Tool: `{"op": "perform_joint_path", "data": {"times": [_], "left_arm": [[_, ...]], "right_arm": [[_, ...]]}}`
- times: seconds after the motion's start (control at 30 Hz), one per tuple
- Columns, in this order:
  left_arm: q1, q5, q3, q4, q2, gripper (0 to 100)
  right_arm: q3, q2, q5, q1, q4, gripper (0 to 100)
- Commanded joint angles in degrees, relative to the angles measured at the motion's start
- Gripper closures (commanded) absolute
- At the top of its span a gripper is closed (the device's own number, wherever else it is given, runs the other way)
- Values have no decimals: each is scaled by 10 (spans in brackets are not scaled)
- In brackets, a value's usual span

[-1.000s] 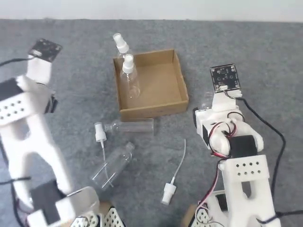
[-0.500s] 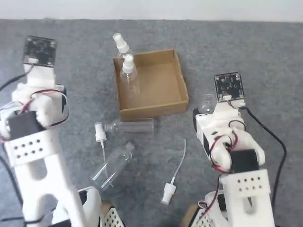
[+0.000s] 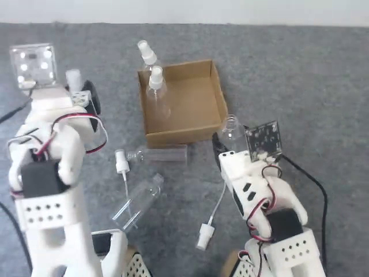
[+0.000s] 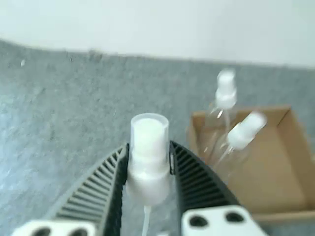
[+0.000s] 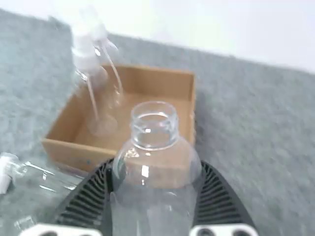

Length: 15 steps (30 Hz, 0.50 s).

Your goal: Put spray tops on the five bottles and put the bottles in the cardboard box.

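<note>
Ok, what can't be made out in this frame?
Left wrist view: the spray top in the left end effector has its tube cut off by the frame edge.
Right wrist view: the open bottle in the right end effector has its base cut off likewise.
High view: whether the rear bottle stands in the box or behind it; the front bottle covers its base.

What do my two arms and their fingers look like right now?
The left arm and right arm are white printed shells with black motors, rows of small holes and loose red, white and black wires. Each wrist carries a square circuit board. The fingers are black, wedge-shaped and ribbed, on white bases.
</note>
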Motion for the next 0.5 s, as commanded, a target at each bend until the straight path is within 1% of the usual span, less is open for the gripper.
{"op": "perform_joint_path", "data": {"times": [0.0,0.23,0.47], "left_arm": [[36,50,-7,-35,-46,989],[77,98,-6,-64,-60,989],[108,149,-4,-81,-91,989]], "right_arm": [[35,-51,-1,-22,-66,959],[87,-105,-1,-47,-83,961],[126,-145,-1,-88,-83,961]]}}
